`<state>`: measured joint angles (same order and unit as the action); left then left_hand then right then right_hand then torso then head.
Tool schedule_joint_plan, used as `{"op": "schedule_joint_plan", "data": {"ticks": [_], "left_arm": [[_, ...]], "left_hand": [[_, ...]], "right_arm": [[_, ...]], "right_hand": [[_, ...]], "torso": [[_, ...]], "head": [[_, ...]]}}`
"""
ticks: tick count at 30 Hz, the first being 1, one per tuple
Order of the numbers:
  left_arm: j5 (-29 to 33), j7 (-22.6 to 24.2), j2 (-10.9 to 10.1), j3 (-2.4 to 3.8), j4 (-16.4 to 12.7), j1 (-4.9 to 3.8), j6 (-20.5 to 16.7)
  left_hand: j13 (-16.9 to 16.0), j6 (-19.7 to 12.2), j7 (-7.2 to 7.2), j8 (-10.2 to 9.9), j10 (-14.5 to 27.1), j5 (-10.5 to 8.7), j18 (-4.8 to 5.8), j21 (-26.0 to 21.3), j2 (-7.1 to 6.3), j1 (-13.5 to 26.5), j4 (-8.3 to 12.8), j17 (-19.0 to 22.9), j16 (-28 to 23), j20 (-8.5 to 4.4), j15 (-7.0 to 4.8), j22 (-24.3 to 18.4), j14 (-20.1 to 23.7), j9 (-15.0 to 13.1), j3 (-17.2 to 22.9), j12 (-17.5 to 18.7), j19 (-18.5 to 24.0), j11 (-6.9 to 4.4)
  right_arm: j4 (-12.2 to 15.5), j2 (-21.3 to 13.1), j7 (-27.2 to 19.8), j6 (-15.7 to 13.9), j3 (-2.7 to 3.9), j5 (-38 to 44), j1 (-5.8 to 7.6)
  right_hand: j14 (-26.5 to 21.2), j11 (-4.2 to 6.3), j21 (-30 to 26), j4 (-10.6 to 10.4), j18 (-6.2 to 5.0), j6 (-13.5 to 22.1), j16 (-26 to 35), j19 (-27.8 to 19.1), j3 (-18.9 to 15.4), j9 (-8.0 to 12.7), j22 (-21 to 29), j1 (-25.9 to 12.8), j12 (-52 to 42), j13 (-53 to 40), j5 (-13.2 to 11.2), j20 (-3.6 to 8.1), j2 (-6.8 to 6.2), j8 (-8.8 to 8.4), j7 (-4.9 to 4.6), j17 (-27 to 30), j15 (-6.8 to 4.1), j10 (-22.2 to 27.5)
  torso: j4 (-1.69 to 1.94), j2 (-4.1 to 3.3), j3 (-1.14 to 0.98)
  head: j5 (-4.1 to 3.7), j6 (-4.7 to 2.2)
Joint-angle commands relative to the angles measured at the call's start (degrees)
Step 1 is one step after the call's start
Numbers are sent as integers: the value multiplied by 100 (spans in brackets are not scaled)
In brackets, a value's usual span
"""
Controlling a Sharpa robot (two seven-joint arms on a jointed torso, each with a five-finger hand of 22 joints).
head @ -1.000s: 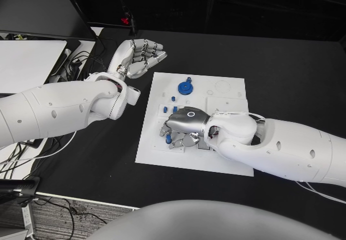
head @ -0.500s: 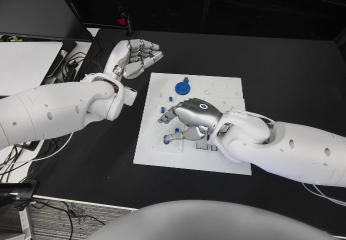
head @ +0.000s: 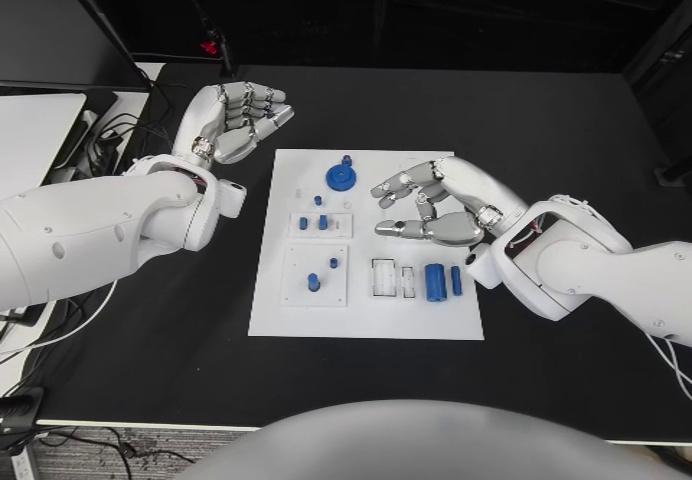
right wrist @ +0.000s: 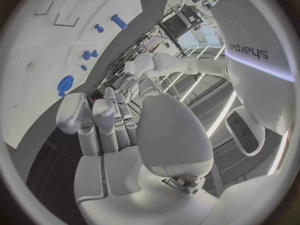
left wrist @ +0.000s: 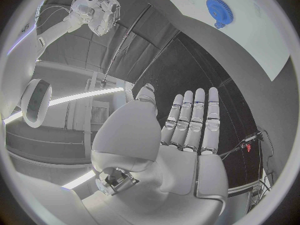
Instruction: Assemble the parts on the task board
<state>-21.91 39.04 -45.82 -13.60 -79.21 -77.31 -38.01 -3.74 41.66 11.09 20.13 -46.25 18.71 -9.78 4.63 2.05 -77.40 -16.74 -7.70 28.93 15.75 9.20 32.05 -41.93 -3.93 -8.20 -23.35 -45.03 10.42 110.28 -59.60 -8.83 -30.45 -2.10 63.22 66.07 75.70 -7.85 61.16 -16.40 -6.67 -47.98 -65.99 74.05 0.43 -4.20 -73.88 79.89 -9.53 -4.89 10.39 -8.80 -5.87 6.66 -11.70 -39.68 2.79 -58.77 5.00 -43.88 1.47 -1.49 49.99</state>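
The right hand hovers over the task board's right half, fingers spread and holding nothing. The left hand is above the black tabletop past the board's far-left corner, fingers extended, empty. The white rectangular board lies lengthwise away from the robot, carrying a blue gear and small blue parts.

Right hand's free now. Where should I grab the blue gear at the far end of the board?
The blue gear lies flat on the task board, so its rim offers little height. Probably best to come straight down with the right hand and pinch its raised center hub, approaching from the gear's right side.
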Motion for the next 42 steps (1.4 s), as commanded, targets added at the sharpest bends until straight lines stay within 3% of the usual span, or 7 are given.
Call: {"op": "schedule_joint_plan", "data": {"ticks": [1,10,13,17,25,31,42], "left_arm": [[13,246,7,5,0,-9,14],[13,236,38,5,18,-10,13],[13,234,49,5,32,-10,14],[13,233,59,5,42,-10,17],[13,227,86,5,74,-10,14],[13,226,122,5,104,-10,18],[13,229,133,5,121,-9,32]], "left_hand": [[8,-45,164,17,41,28,-60,-37,48,-4,2,8,21,3,-6,-7,29,7,-33,-22,-44,-17],[8,-45,164,17,41,28,-60,-37,48,-4,2,8,21,3,-6,-7,29,7,-33,-22,-44,-17],[8,-45,164,17,41,28,-60,-37,48,-4,2,8,21,3,-6,-7,29,7,-33,-22,-44,-17],[8,-52,166,17,45,28,-60,-37,50,-5,2,12,22,3,-5,-10,33,8,-38,-25,-44,-16],[8,-52,166,17,45,28,-60,-37,50,-5,2,12,22,3,-5,-10,33,8,-38,-25,-44,-16],[8,-55,166,19,46,28,-60,-37,51,-4,2,14,24,3,-5,-12,34,8,-41,-27,-45,-15],[8,-55,166,19,46,28,-60,-37,51,-4,2,14,24,3,-5,-12,34,8,-41,-27,-45,-15]], "right_arm": [[179,-263,99,189,-5,-956,13],[414,-945,667,413,-48,-1164,3],[441,-1074,831,335,-93,-1179,1],[451,-1164,1042,265,-127,-1187,-1],[585,-1328,1941,466,-150,-953,2],[705,-1353,3136,1012,-152,-409,4],[728,-1070,4317,1644,-154,217,1]], "right_hand": [[-589,63,-1065,2,-237,295,584,-709,-209,-10,521,-166,-316,-143,125,21,41,69,49,889,-21,-68],[-1803,410,-2629,-13,-298,1656,307,-1665,-816,-427,1241,-437,-5275,-3575,77,98,292,1596,258,841,-148,1417],[-630,368,-2350,-16,-340,1956,-1279,-1584,-830,-562,893,-781,-7041,-5757,135,145,251,2231,322,-1594,-167,-132],[1220,341,-217,-38,-17,2075,-2373,-492,-794,-632,-388,-1107,-7964,-7890,296,149,45,2831,263,-4719,-100,-2380],[1430,104,2723,-58,617,1949,-2401,1463,-726,-764,-1543,-1468,-8047,-8511,693,-79,-80,3805,122,-5032,61,-3123],[1430,112,2884,-65,667,1552,-2401,1595,-717,-891,-1612,-1579,-8047,-8511,944,-43,-106,4241,134,-5032,20,-3123],[1430,182,2884,-64,667,1299,-2401,1595,-724,-829,-1612,-1787,-8047,-8511,874,42,-105,4195,198,-5032,-76,-3123]], "torso": [[-14,22,25],[-41,30,44],[-56,35,59],[-63,43,66],[-34,44,73],[-61,36,65],[-35,38,61]], "head": [[-273,1],[-652,1],[-716,1],[-763,1],[-893,1],[-952,1],[-975,1]]}}
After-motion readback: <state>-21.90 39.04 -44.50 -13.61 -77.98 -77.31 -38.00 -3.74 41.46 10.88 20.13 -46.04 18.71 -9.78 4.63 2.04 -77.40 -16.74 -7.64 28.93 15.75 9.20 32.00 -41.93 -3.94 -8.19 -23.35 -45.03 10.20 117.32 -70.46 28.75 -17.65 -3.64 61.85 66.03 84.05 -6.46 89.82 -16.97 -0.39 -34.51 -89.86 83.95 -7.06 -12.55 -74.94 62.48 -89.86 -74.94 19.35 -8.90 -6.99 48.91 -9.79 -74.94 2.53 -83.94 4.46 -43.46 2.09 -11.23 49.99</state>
